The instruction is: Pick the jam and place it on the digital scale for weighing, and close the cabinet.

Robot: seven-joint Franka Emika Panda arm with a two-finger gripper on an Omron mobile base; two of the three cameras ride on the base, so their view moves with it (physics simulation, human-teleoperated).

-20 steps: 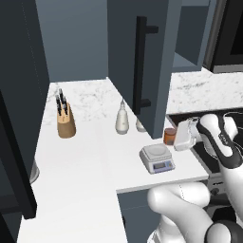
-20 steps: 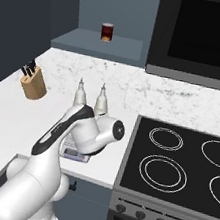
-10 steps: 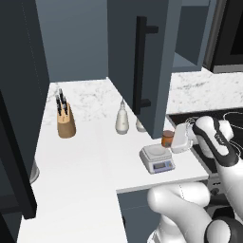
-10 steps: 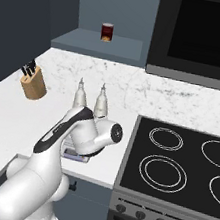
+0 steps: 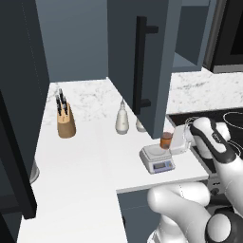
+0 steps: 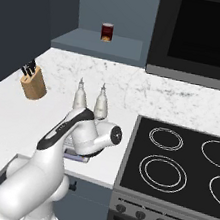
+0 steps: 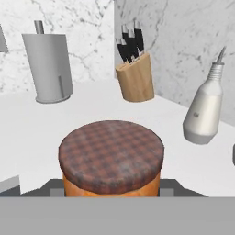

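Observation:
The jam point(image 5: 165, 139), an orange jar with a brown checked lid point(image 7: 111, 151), sits between the fingers of my gripper point(image 5: 170, 142), which is shut on it. The jar hangs right over the platform of the light-grey digital scale point(image 5: 156, 160) near the counter's front edge; whether it touches the platform I cannot tell. In the right base view my arm covers most of the scale point(image 6: 76, 155). The slate-blue cabinet door point(image 5: 124, 57) with its black bar handle point(image 5: 140, 61) stands swung open over the counter, just behind the scale.
A knife block point(image 5: 66, 122) and white bottles point(image 5: 122, 121) stand at the back of the counter, with a paper towel holder point(image 7: 48, 69) further left. The stove point(image 6: 183, 167) lies to the right. A dark red jar point(image 6: 107, 31) sits on the open cabinet shelf.
My hand has carried the jam a little left and down, closer over the scale. The cabinet door has not moved.

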